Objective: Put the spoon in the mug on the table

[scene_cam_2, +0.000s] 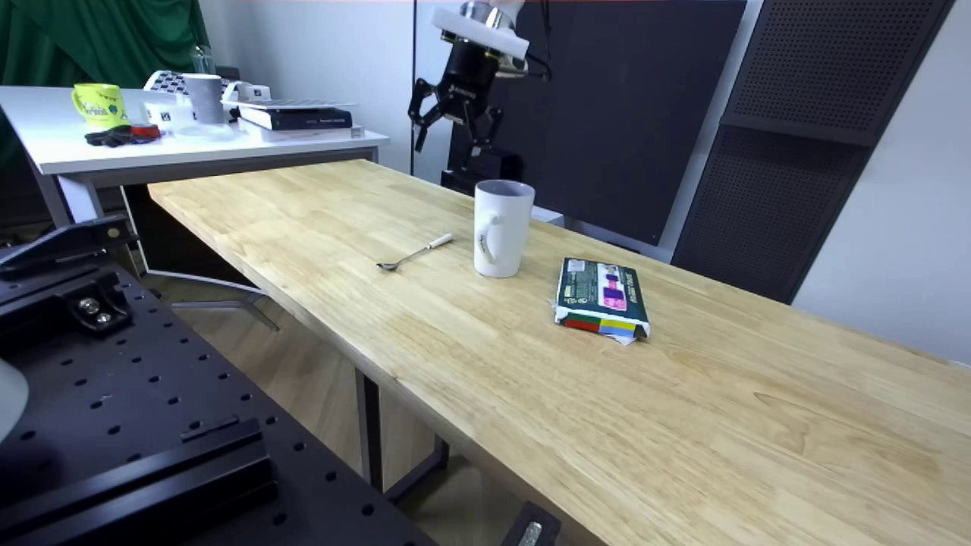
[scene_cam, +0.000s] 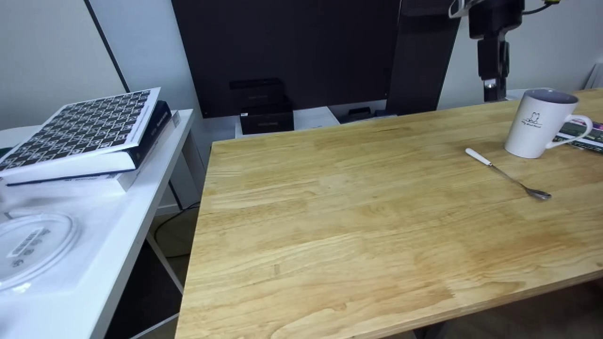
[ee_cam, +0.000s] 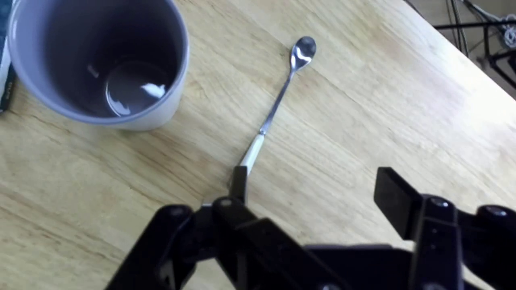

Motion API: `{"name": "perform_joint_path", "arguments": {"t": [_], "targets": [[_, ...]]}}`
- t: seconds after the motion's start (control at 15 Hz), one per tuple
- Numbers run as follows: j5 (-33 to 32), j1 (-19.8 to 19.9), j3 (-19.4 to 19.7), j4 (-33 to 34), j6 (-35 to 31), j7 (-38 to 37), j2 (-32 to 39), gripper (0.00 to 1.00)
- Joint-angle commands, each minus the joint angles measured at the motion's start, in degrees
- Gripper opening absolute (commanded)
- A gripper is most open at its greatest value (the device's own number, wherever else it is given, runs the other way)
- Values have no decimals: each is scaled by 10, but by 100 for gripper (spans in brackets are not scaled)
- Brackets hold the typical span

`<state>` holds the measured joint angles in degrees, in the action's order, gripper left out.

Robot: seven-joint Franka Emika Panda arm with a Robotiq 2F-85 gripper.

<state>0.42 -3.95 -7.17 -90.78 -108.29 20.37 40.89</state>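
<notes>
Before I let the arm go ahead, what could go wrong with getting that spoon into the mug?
The thin spoon lies flat, so the open pincer might scrape the table or close without catching it.
The mug stands near the tip of the spoon's white handle, so a grasp there could bump the mug.
The spoon is slender; gripped askew, it may swivel and knock against the mug rather than drop in.

legible wording: none with certainty. mug [scene_cam: 539, 125]: rabbit-like outline above one line of small script. round white item [scene_cam: 44, 254]: rectangular label [scene_cam: 25, 242] near small symbols. lettering too small to read: gripper [scene_cam_2: 447, 146], body; dark book [scene_cam_2: 303, 119], spine; flat package [scene_cam_2: 604, 292], face; yellow mug [scene_cam_2: 101, 106], side.
</notes>
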Motion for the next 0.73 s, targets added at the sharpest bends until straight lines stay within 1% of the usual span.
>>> {"name": "perform_joint_path", "arguments": {"t": [0.0,0.13,0.4,0.47,0.53,0.67], "targets": [[47,18,-2,-17,-18,-57,-57,100],[67,24,4,-29,-51,-74,-80,100],[61,27,26,-70,-175,-109,-109,100],[59,29,15,-29,-126,-77,-83,100],[58,31,16,-34,-136,-76,-84,100],[58,31,15,-34,-134,-73,-82,100]]}}
